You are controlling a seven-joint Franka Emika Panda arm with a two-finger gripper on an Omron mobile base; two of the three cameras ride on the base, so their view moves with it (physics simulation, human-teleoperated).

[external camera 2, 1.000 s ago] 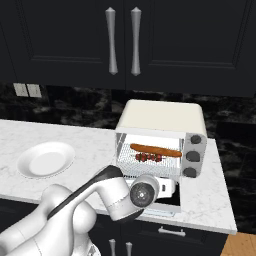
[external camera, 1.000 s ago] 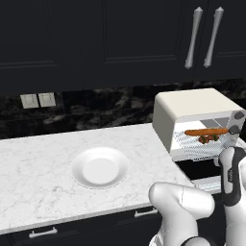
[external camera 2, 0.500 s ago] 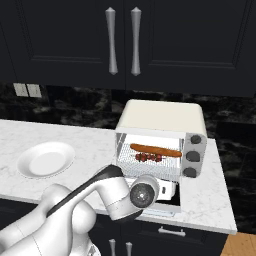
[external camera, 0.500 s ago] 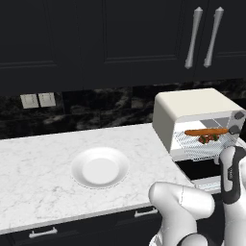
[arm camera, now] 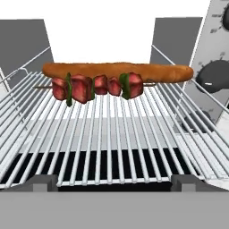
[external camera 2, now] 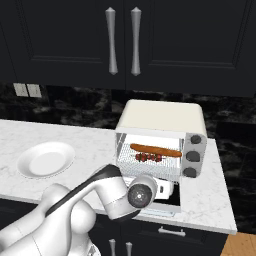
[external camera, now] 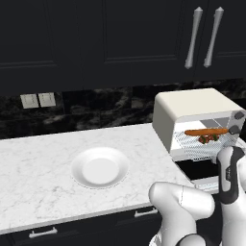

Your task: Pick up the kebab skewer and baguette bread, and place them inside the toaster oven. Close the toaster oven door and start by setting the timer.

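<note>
The cream-white toaster oven (external camera: 192, 103) (external camera 2: 165, 117) stands at the counter's right end. Its door (external camera: 197, 169) (external camera 2: 172, 197) is folded down flat in front of it. On the wire rack inside lies the orange-brown baguette bread (external camera: 206, 131) (external camera 2: 155, 149) (arm camera: 116, 71), and the kebab skewer (external camera: 207, 139) (external camera 2: 148, 157) (arm camera: 96, 87) rests just in front of it, touching it. My gripper (arm camera: 114, 182) is open and empty, over the lowered door, facing the rack, with its fingertips (arm camera: 42, 181) short of the rack's front edge.
A white plate (external camera: 100, 167) (external camera 2: 46, 160) sits on the marble counter to the oven's left. Dark knobs (external camera 2: 196, 140) (arm camera: 214, 76) run down the oven's right front panel. Dark upper cabinets with metal handles (external camera 2: 122, 40) hang above.
</note>
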